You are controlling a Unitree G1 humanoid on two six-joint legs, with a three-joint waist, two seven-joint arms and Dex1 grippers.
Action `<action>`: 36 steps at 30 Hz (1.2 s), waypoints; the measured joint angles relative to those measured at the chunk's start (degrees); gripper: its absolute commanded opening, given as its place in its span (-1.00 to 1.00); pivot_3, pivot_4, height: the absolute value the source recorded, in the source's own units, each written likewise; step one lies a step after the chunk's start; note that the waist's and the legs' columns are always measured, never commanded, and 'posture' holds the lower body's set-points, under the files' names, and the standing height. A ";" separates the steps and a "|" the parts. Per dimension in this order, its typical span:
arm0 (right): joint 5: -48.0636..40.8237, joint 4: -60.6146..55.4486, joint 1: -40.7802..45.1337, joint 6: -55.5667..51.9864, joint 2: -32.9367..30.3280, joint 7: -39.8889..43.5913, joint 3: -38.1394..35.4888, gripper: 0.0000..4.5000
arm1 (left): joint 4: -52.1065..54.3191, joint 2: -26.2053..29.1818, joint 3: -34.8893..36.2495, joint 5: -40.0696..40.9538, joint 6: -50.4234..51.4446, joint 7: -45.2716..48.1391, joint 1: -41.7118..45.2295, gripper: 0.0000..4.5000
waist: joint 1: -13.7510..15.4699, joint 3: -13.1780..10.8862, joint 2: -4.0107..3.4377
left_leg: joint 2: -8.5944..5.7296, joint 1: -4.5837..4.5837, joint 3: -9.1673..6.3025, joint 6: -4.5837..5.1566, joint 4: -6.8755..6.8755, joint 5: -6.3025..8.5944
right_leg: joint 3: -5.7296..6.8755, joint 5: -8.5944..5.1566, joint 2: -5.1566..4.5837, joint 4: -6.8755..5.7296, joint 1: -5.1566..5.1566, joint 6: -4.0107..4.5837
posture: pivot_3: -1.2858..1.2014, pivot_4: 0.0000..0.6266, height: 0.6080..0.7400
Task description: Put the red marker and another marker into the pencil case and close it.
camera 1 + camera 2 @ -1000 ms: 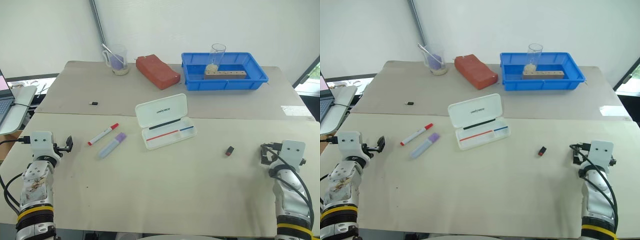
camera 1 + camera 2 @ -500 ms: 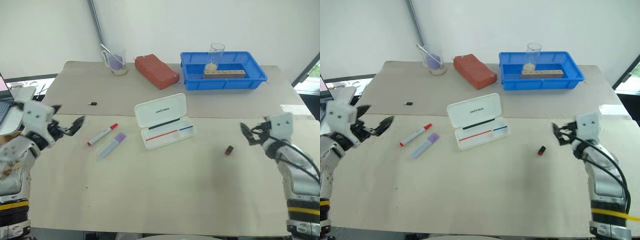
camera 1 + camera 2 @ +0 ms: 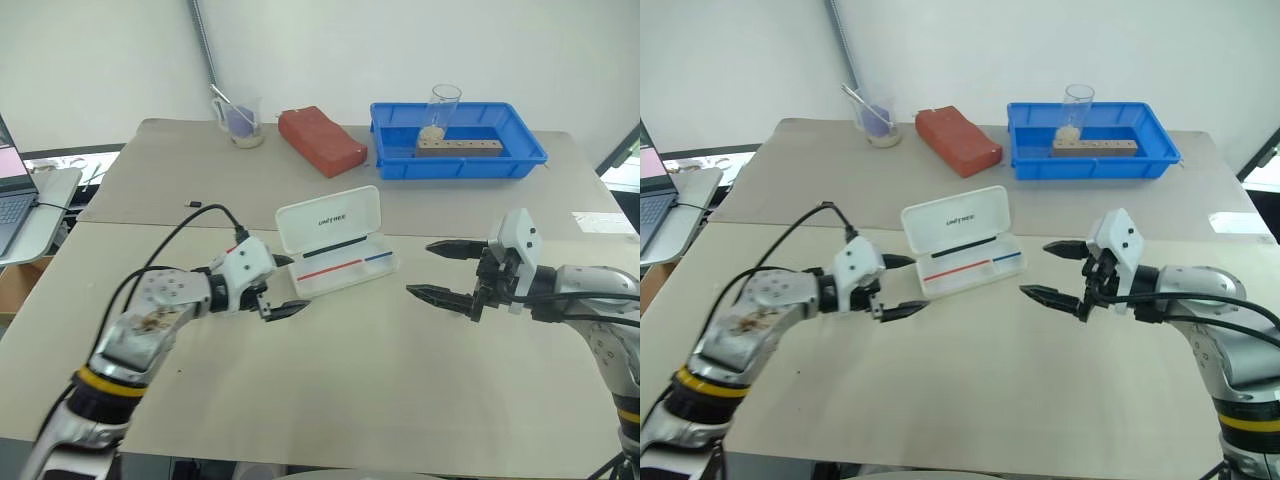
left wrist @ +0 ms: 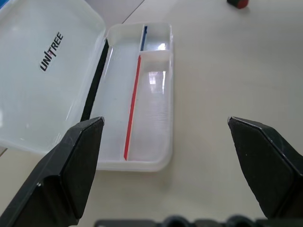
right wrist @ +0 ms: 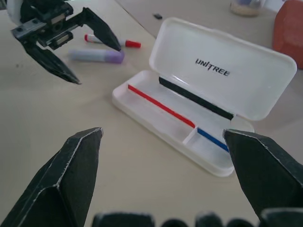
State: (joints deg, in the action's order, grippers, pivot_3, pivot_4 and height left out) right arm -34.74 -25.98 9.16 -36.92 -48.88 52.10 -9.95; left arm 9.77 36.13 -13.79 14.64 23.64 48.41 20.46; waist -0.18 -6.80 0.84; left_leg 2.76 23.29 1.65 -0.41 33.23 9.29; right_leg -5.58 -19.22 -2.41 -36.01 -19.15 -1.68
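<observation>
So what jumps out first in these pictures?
The open white pencil case at the table's middle, flanked by the left gripper and right gripper, both open and pointing inward. At the far edge sits a bright blue tray, with a red block beside it.

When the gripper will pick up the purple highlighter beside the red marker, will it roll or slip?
The purple highlighter looks round and smooth-barrelled, so a sideways nudge would probably roll it toward the red marker close beside it. It looks short and chunky, likely stiff and light, so the jaws should grip across its middle; smooth plastic may slip a little.
</observation>
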 measured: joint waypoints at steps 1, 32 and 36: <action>-0.37 -1.14 -0.74 -0.73 -0.17 -0.58 -0.54 1.00 | -1.27 -0.49 -0.50 -1.00 -0.28 0.02 0.24 0.98 | -0.07 0.00 0.00 | 0.00 0.00 -0.01 0.00 0.02 0.00 | 0.00 0.00 0.00 -0.02 -0.01 -0.01 | 0.03 -0.52 1.00; -4.27 -9.47 -7.07 -5.33 0.81 -9.88 -5.14 1.00 | -13.49 -7.18 -7.73 -14.75 -7.21 2.65 5.68 -0.98 | -0.54 -0.11 0.17 | -0.02 -0.02 -0.08 0.01 0.14 0.00 | 0.01 -0.02 0.05 -0.08 0.06 -0.06 | 0.03 -0.52 1.00; -4.22 -9.45 -7.05 -4.87 0.81 -9.61 -5.11 1.00 | -13.50 -6.88 -7.48 -14.75 -7.33 3.02 5.65 -0.98 | -0.54 -0.11 0.17 | -0.02 -0.02 -0.09 0.01 0.14 0.00 | 0.01 -0.02 0.06 -0.09 0.06 -0.06 | 0.03 -0.52 1.00</action>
State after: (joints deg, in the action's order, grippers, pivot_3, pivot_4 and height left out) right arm -38.96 -35.44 2.10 -41.78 -48.07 42.48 -15.07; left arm -3.73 29.25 -21.28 -0.11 16.31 51.43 26.11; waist -0.72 -6.90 1.01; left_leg 2.75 23.27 1.57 -0.40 33.37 9.28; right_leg -5.57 -19.24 -2.35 -36.10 -19.09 -1.74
